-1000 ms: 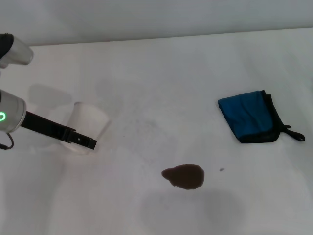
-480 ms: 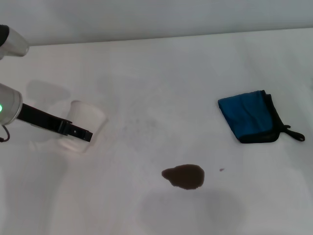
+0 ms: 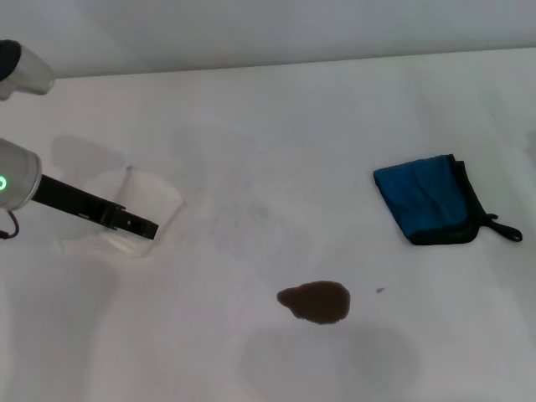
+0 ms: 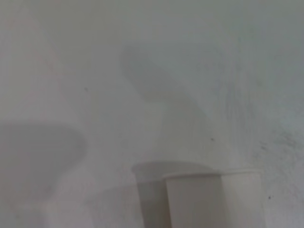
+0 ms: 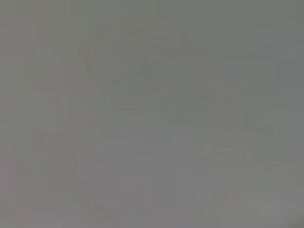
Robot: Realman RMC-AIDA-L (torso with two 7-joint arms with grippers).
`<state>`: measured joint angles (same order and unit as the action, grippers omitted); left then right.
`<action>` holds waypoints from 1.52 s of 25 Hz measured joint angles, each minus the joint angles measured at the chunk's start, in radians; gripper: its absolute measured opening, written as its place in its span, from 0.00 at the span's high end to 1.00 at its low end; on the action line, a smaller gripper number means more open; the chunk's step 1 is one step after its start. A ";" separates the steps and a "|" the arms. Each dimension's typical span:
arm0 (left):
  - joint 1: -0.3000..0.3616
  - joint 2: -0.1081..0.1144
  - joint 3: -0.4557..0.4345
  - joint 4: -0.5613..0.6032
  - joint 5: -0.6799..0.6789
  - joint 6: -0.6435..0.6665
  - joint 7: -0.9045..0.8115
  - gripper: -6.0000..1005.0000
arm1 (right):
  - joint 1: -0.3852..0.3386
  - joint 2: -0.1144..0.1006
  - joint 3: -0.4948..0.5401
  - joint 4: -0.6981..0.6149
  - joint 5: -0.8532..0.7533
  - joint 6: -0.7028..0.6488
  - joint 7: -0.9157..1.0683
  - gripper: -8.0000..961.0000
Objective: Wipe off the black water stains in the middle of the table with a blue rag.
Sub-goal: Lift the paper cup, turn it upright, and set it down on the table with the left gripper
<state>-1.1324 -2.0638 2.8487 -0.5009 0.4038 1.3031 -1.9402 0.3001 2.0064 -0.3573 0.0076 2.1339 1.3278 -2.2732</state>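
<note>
The black water stains [image 3: 316, 301] are a dark brown blotch in the front middle of the white table [image 3: 276, 142], with a tiny speck [image 3: 379, 291] to its right. The blue rag [image 3: 427, 199] lies folded at the right, black edging and loop toward the right edge, untouched. My left gripper [image 3: 134, 219] is at the far left, well away from both, with a black finger across a white paper cup [image 3: 149, 194]. The cup moves with it. The cup's rim also shows in the left wrist view [image 4: 213, 199]. My right gripper is out of view.
The table's back edge meets a pale wall across the top of the head view. Faint grey smudges lie between the cup and the stain. The right wrist view shows only plain grey.
My left gripper and the paper cup have shifted together a little to the left and toward the back. The rag and the stain have not moved.
</note>
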 joint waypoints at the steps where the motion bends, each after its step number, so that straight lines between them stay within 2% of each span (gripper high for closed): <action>1: -0.003 -0.001 0.000 0.000 -0.001 0.000 0.004 0.25 | 0.001 0.000 0.000 0.000 0.000 -0.001 0.000 0.11; 4: -0.016 -0.003 -0.001 0.000 -0.017 0.003 0.016 0.26 | 0.003 0.001 0.000 0.000 0.000 -0.001 0.000 0.11; 9: -0.021 -0.004 -0.001 -0.004 -0.129 0.011 0.091 0.28 | 0.009 0.002 -0.001 -0.003 0.000 0.004 0.000 0.11; 15: 0.028 -0.009 -0.002 0.002 -0.389 0.049 0.293 0.29 | 0.013 0.002 -0.002 -0.016 0.000 0.013 0.000 0.11; 20: 0.150 -0.010 -0.001 0.068 -0.662 0.064 0.548 0.32 | 0.014 0.002 -0.004 -0.033 -0.001 0.044 0.000 0.11; 24: 0.265 -0.011 -0.002 0.130 -0.817 0.064 0.756 0.35 | 0.014 0.002 -0.010 -0.047 -0.011 0.063 -0.005 0.11; 28: 0.380 -0.012 -0.003 0.205 -0.959 0.054 0.973 0.36 | 0.013 0.002 -0.069 -0.060 -0.015 0.127 -0.080 0.11; 33: 0.493 -0.011 -0.003 0.305 -1.055 0.064 1.199 0.37 | 0.013 0.001 -0.114 -0.073 -0.016 0.185 -0.136 0.11; 38: 0.565 -0.013 -0.003 0.386 -1.080 0.058 1.363 0.37 | -0.013 -0.002 -0.215 -0.174 -0.054 0.191 -0.132 0.11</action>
<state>-0.5678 -2.0772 2.8454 -0.1146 -0.6763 1.3607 -0.5768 0.2876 2.0047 -0.5724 -0.1662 2.0796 1.5189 -2.4048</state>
